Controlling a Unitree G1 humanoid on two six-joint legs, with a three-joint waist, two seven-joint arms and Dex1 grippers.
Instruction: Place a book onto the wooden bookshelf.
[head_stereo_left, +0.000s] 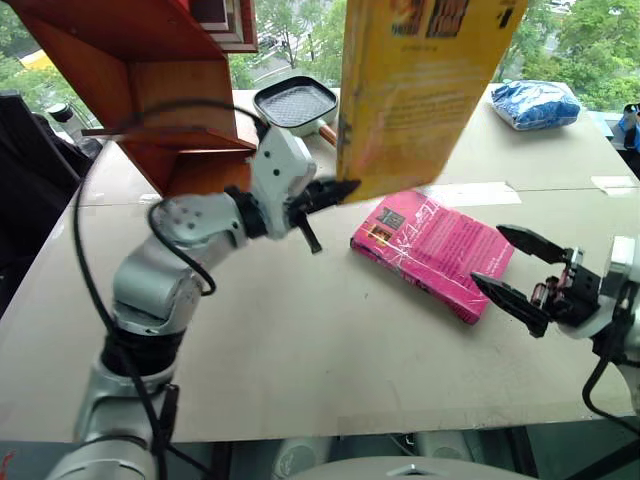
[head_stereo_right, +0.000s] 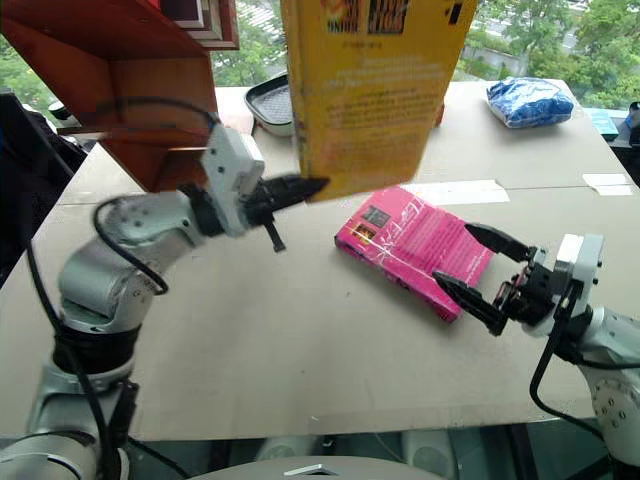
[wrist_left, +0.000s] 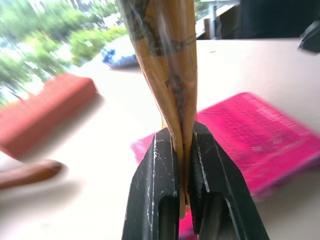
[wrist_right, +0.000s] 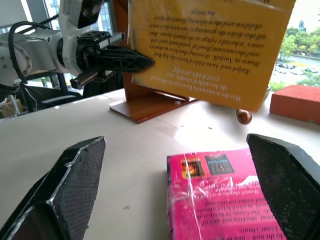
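The two black fingers (wrist_left: 160, 185) of the left gripper (head_stereo_left: 335, 190) are clamped on the lower corner of the thin yellow-orange paperback book in glossy plastic wrap (head_stereo_left: 415, 90), one finger pressed flat against each cover, as is seen in the left wrist view. The book is held upright in the air, well above the pale worktop (head_stereo_left: 300, 340), with most of its bulk standing over the fingers (a corner grip, so it may be judged prone to swinging). The carrying step is judged to be in hand: the book has been lifted but not yet set down. The large reddish-brown wooden bookshelf with slanted side panels (head_stereo_left: 150, 70) stands to the left of the book, just behind the left arm. A swing of the book towards a flat shelf is called for next, followed by a lowering and a release. The thicker pink wrapped book (head_stereo_left: 432, 252) lies flat on the worktop beneath. The right gripper (head_stereo_left: 520, 270) is held beside it with its fingers spread wide, gripping nothing.
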